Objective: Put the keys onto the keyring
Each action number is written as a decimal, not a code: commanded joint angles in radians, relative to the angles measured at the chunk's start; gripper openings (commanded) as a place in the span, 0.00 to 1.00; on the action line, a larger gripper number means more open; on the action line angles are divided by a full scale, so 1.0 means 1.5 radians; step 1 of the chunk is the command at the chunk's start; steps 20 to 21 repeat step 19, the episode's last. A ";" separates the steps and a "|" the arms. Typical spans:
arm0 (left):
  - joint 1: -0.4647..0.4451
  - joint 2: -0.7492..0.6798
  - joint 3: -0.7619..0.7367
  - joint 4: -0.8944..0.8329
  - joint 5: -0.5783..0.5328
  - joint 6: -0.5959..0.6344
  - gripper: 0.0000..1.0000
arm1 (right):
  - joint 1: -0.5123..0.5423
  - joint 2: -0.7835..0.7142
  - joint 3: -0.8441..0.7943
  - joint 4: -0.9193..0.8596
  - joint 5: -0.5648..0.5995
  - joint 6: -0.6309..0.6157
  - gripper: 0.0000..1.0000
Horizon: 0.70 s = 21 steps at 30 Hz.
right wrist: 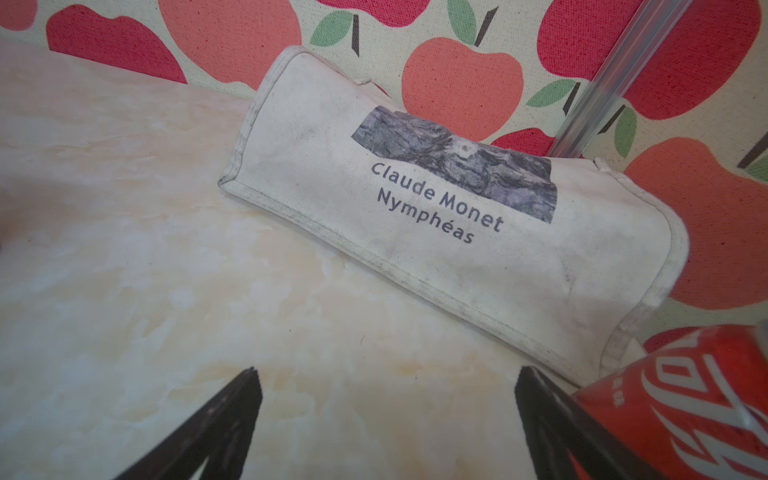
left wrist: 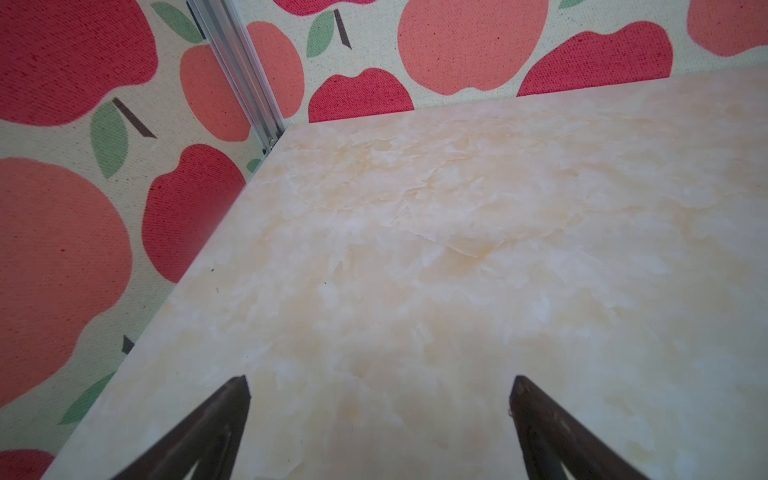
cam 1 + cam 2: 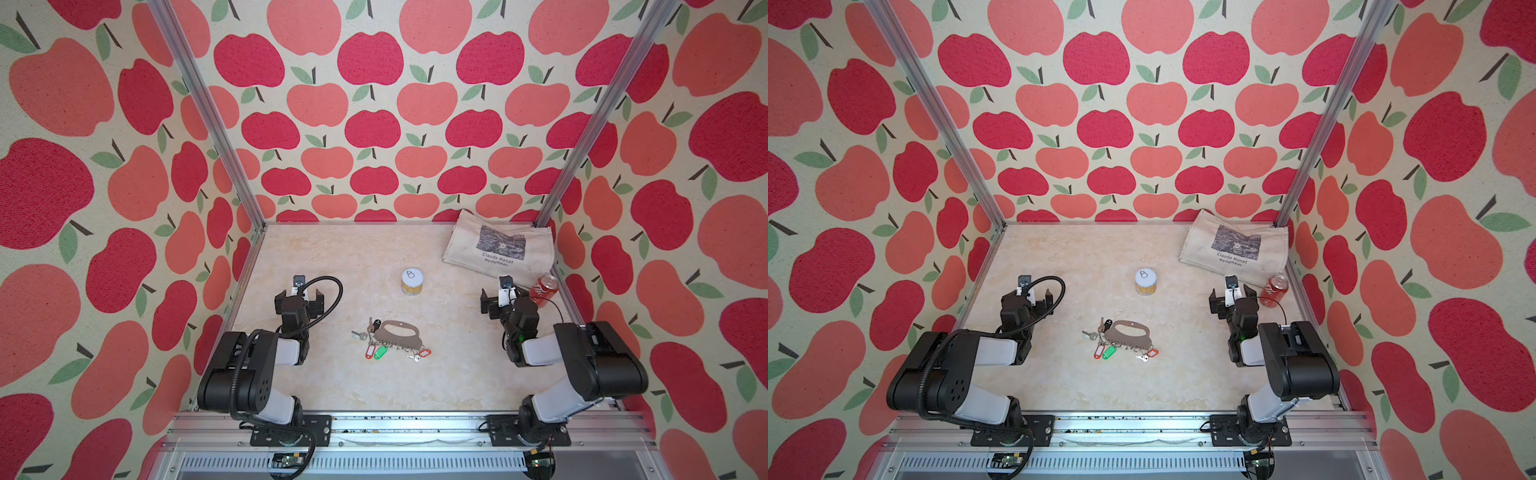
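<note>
Lying flat near the middle of the table [image 3: 324, 257], the keyring [image 3: 413, 338] has its handle slot toward the back and its row of small rings along the near edge. The keys [image 3: 380, 352] cluster against that edge. A red tag and a green tag sit side by side at the left end. Another red tag lies at the right end with a small silver key beside it. A silver key and a dark-headed one lie at the plate's left corner. Whether any key hangs on a ring cannot be told at this size.

The left gripper [image 3: 299, 297] sits left of the keyring, well apart from it and pointing toward the back wall. Its fingers are spread wide and hold nothing; the left wrist view shows only bare table between the two dark fingertips [image 2: 239, 388].

The right gripper [image 3: 502, 297] sits on the right side, also well apart from the keyring, fingers wide and empty. A red soda can [image 3: 544, 289] is just beside one finger.

A tote bag [image 3: 498, 249] lies in the far right corner, partly up against the back wall. A tin [image 3: 412, 281] stands upright behind the keyring, between the two arms.
</note>
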 commanded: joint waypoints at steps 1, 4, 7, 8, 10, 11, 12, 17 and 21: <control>0.015 0.008 -0.008 0.072 0.010 -0.028 1.00 | 0.000 0.001 -0.005 0.052 0.016 0.008 0.99; 0.027 0.021 -0.008 0.086 0.023 -0.035 1.00 | 0.007 0.013 -0.016 0.093 0.041 0.004 0.99; 0.033 0.023 -0.009 0.084 0.025 -0.048 1.00 | 0.023 0.031 -0.033 0.149 0.085 -0.003 0.99; 0.035 0.027 -0.009 0.088 0.021 -0.054 1.00 | 0.024 0.030 -0.033 0.148 0.087 -0.002 0.99; 0.036 0.038 -0.007 0.090 0.008 -0.061 1.00 | 0.025 0.032 -0.032 0.149 0.087 -0.003 0.99; 0.036 0.046 -0.006 0.096 0.006 -0.059 1.00 | 0.024 0.033 -0.029 0.147 0.090 -0.004 0.99; 0.037 0.048 -0.007 0.096 0.007 -0.059 0.99 | 0.023 0.032 -0.025 0.139 0.091 -0.004 0.99; 0.038 0.056 -0.001 0.099 0.003 -0.062 0.99 | 0.019 0.023 -0.015 0.108 0.097 0.006 0.99; 0.038 0.060 0.001 0.101 -0.002 -0.063 0.99 | 0.020 0.027 -0.021 0.126 0.096 0.004 0.99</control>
